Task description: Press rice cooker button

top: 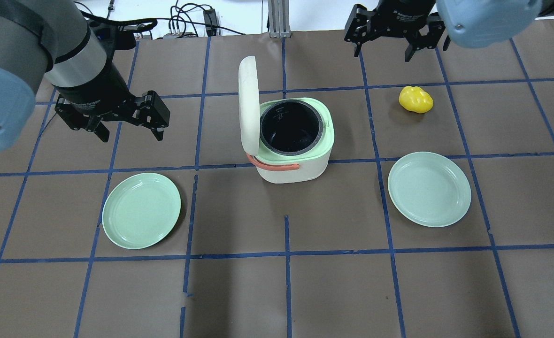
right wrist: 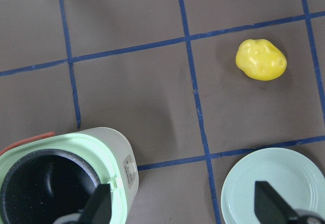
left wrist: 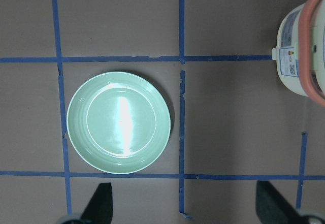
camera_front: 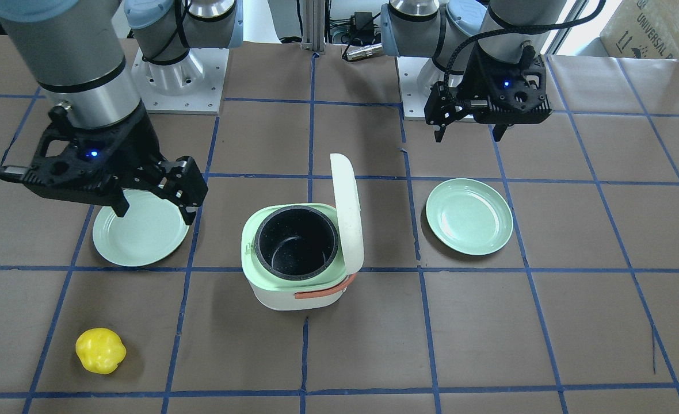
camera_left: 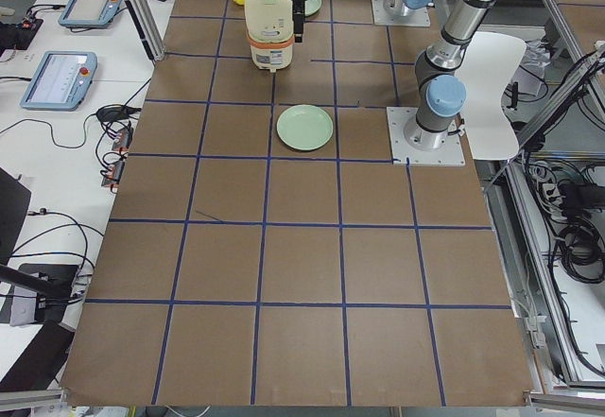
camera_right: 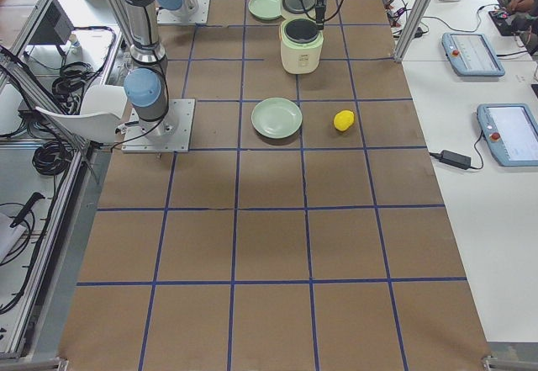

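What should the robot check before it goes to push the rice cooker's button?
1. The rice cooker stands upright: ok.
2. The lid is out of the way: ok, it stands open and upright.
3. The button is found: cannot tell, no view shows it clearly.
4. The left end effector is open and empty: ok.
5. The right end effector is open and empty: ok.
6. Nothing crowds the cooker: ok. The left plate, the right plate and the yellow object all lie apart from it.
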Tool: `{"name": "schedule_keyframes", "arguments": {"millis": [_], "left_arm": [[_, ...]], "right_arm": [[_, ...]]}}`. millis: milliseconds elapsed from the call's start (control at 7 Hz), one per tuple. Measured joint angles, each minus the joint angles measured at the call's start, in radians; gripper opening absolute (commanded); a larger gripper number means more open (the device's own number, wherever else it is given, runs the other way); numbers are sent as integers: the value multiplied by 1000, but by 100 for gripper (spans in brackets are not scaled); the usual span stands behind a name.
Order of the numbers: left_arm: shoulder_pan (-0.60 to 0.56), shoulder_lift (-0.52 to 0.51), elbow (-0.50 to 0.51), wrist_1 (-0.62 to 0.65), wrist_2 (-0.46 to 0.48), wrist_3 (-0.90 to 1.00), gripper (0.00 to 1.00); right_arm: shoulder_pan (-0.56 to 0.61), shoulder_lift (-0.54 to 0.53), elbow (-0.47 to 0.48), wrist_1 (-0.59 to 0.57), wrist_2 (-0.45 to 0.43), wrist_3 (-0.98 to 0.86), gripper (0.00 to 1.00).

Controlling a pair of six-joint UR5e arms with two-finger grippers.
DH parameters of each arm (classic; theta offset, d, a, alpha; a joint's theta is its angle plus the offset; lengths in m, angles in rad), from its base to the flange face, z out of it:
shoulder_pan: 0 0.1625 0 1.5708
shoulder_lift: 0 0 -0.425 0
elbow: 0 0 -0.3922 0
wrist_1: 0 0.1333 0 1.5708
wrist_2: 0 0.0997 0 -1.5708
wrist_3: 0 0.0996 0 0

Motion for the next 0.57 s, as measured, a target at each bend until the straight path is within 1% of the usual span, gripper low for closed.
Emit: {"name": "schedule_keyframes", "arguments": {"millis": [286,571], "left_arm": [[0,0,0,0,0,0,100],[0,0,0,0,0,0,100]], "right_arm": [[-56,-11,22,-1,-12,-74,100],[-66,-36,66,1,-24,-134,100]]}}
